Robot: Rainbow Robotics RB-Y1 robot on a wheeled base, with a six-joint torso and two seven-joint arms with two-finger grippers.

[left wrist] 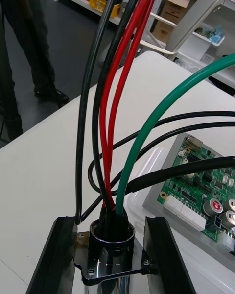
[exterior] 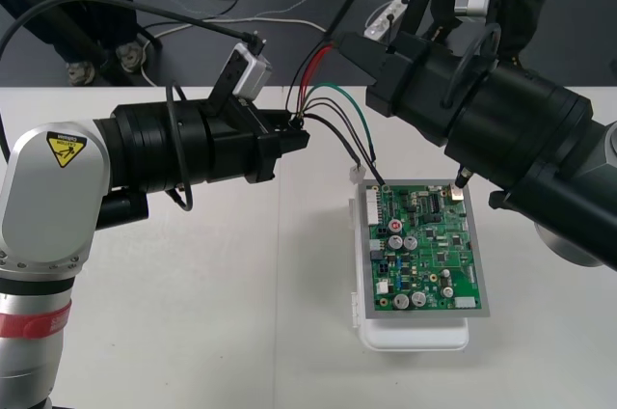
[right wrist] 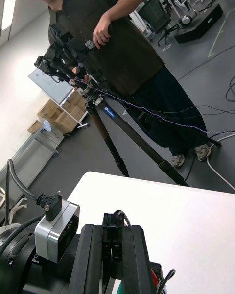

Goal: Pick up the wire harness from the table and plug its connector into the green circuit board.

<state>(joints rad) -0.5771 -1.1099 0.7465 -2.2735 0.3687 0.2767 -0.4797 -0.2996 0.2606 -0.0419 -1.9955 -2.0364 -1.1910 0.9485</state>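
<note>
My left gripper is shut on the harness's round metal socket, held by the flange between both black fingers. Red and black wires rise from it to my right gripper, which is shut on them above the table's far edge. Its fingers stand close together in the right wrist view. A green wire and thin black wires arc down to the small white plug at the far left corner of the green circuit board. I cannot tell whether the plug is seated.
The board rests on a white base right of the table's middle. The left arm's camera sits close beside my right gripper. Bare table lies left of the board.
</note>
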